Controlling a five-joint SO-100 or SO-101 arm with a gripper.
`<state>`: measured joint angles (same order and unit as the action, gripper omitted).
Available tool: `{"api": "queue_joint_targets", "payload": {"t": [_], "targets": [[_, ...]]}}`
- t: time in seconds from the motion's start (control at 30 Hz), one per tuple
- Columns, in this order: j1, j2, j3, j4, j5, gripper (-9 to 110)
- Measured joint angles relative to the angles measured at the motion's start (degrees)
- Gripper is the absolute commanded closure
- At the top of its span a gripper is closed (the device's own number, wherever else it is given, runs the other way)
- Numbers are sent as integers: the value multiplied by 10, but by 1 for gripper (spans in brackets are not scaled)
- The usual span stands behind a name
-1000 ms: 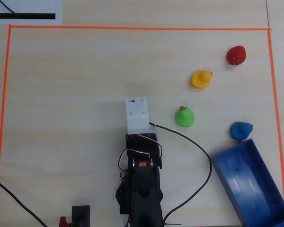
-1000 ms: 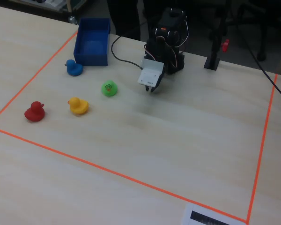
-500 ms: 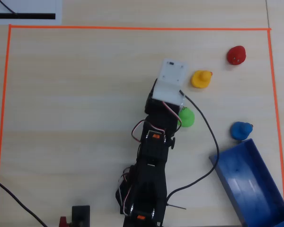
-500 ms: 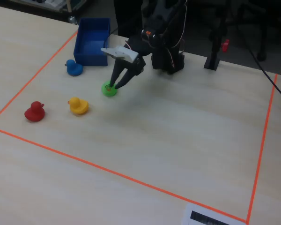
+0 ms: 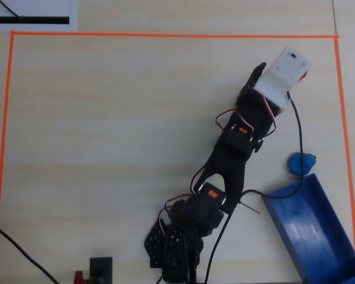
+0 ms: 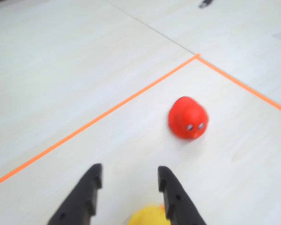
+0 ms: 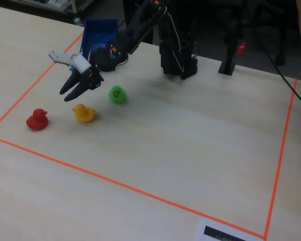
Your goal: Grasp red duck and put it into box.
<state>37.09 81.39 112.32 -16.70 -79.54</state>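
While the arm reaches out, approach is the step in hand. Gripper (image 6: 126,197): fingers parted, empty, raised above the yellow duck (image 7: 84,113). Red duck (image 6: 188,118): on bare table at one o'clock of the fingertips in the wrist view, apart from them. Box (image 5: 315,234): well apart, beside the blue duck (image 5: 301,163). Next: advance, descend astride the red duck.

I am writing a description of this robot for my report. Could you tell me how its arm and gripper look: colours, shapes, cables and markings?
The arm is black, built of blocky segments with small orange marks on two of them. A white box-shaped part sits at the wrist. Thin red and white wires loop along the joints, and a black cable trails from the wrist. The gripper has two black, tapered fingers.
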Motion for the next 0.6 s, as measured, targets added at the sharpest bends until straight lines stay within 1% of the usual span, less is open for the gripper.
{"api": "queue_joint_targets", "payload": {"t": [0.3,0.6], "targets": [[40,-229,-222,-16,4,72],[72,-387,-411,-16,9,70]]}}
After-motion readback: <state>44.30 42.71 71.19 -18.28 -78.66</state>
